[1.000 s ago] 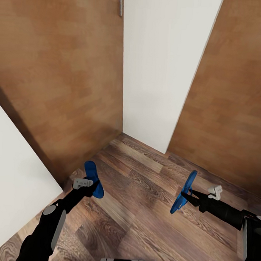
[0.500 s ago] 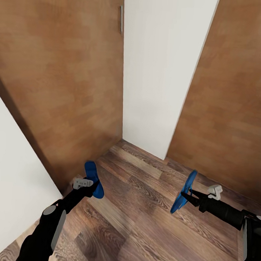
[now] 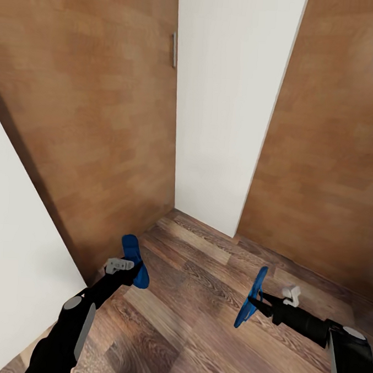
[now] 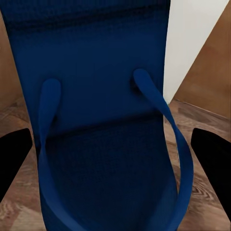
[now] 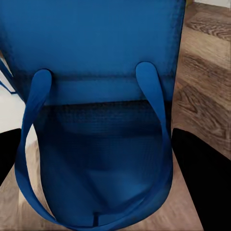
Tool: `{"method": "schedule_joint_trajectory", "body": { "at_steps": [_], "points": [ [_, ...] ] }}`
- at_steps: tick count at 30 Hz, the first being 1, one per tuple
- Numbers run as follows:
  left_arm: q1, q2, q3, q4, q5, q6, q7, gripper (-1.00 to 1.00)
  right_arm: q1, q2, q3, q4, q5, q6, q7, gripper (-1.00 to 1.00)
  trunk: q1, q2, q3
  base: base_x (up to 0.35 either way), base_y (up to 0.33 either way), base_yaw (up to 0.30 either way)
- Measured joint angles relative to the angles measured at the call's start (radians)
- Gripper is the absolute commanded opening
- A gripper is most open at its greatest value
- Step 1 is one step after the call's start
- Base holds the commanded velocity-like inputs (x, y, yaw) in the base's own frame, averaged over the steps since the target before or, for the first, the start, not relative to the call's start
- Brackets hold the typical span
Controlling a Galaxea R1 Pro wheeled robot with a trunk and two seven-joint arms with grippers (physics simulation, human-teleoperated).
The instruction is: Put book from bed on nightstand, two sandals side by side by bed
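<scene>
Right now you hold one sandal in each tool, lifted off the wood floor (image 3: 202,298), presumably for carrying to the bed. On your left, the left tool (image 3: 132,267) is clamped on the left sandal (image 3: 135,260), which sticks out beyond the tips, sole tilted, near the wooden door (image 3: 85,119). Between the doors stands a white wall (image 3: 225,100). On your right, the right tool (image 3: 255,302) grips the right sandal (image 3: 250,298), which stands on edge across the fingers.

Blue sandal (image 5: 101,120) close up (straps facing the camera), black fingers (image 5: 202,178) flanking, wood-plank floor (image 5: 202,62) behind
</scene>
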Motion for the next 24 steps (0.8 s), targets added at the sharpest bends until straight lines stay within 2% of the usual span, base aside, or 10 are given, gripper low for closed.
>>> {"method": "schedule_joint_trajectory", "body": {
  "at_steps": [5,6,7,13,17,24],
  "points": [
    [0.000,0.003,0.000,0.037,0.000,-0.002,-0.001,-1.00,0.000,-0.004,-0.002,0.144,0.000,-0.082,-0.001,-1.00,-0.002,0.001,0.019,0.000,0.000,0.000],
    [0.000,0.009,0.001,0.064,-0.002,-0.004,-0.001,-1.00,0.000,-0.004,-0.002,0.170,0.000,-0.098,-0.001,-1.00,-0.003,0.001,0.023,0.000,0.000,0.000],
    [0.000,0.028,0.001,0.117,-0.005,-0.008,-0.001,-1.00,0.000,-0.004,-0.001,0.219,0.000,-0.138,-0.001,-1.00,-0.003,0.002,0.027,0.000,0.000,0.000],
    [0.000,0.063,0.001,0.198,0.000,-0.046,-0.004,-1.00,0.000,-0.006,-0.001,0.391,-0.001,-0.199,-0.008,-1.00,-0.006,0.003,0.050,0.000,0.000,0.000],
    [0.000,0.082,0.001,0.244,0.002,-0.091,-0.007,-1.00,0.000,-0.006,0.000,0.440,-0.002,-0.281,-0.078,-1.00,-0.008,0.004,0.066,0.000,0.000,0.000],
    [0.004,0.088,0.001,0.296,0.000,-0.110,-0.008,-1.00,0.000,-0.006,0.002,0.495,-0.004,-0.308,-0.107,-1.00,-0.011,0.006,0.093,0.000,0.000,0.000]
  ]
}}
